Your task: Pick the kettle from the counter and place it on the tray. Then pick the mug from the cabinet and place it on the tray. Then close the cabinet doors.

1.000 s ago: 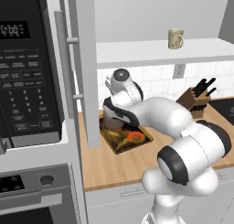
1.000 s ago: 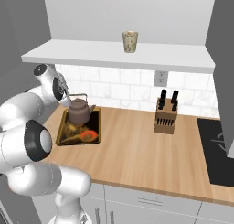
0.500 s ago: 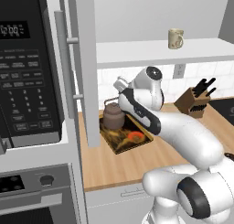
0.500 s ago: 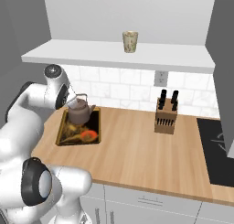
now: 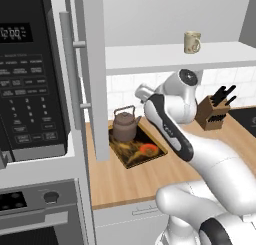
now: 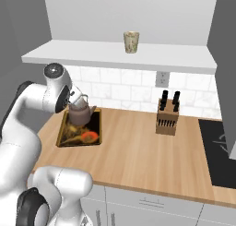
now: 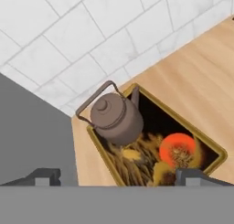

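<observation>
Kettle (image 7: 114, 120) upright on tray (image 7: 208, 147), at tray's wall end; tray flat on worktop (image 6: 138, 146) beside tiled wall. End effector (image 7: 118, 176) raised above tray, jaws wide apart, nothing held. Mug (image 5: 191, 42) on cabinet (image 5: 170, 56) shelf; cabinet door (image 5: 89, 74) open
</observation>
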Motion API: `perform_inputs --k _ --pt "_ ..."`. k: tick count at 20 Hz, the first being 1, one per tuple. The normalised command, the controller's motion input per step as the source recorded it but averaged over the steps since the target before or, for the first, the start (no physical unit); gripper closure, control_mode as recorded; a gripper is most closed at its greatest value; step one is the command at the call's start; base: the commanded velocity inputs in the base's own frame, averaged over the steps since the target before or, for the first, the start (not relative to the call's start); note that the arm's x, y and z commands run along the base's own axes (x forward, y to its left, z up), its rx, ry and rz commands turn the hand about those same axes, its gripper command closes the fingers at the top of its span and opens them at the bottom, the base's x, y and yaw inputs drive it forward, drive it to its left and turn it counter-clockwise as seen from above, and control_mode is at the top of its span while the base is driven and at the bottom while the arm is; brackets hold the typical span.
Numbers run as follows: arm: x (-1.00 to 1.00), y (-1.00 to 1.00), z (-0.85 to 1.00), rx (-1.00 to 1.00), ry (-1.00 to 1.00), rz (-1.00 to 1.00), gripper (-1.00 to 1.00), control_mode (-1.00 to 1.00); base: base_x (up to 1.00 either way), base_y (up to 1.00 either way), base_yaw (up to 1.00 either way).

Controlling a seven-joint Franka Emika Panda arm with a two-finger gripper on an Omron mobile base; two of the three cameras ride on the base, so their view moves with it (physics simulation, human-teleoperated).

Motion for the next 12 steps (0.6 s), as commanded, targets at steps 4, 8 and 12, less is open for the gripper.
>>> perform_inputs --k 4,8,12 --pt "-0.28 -0.29 0.52 -0.20 -0.09 0.01 -1.00 -1.00 0.00 0.00 0.00" --pt "-0.37 -0.34 0.42 -0.17 -0.10 0.05 -1.00 -1.00 0.00 0.00 0.00" --pt "-0.31 -0.43 0.48 -0.13 -0.16 0.08 -1.00 -1.00 0.00 0.00 0.00"
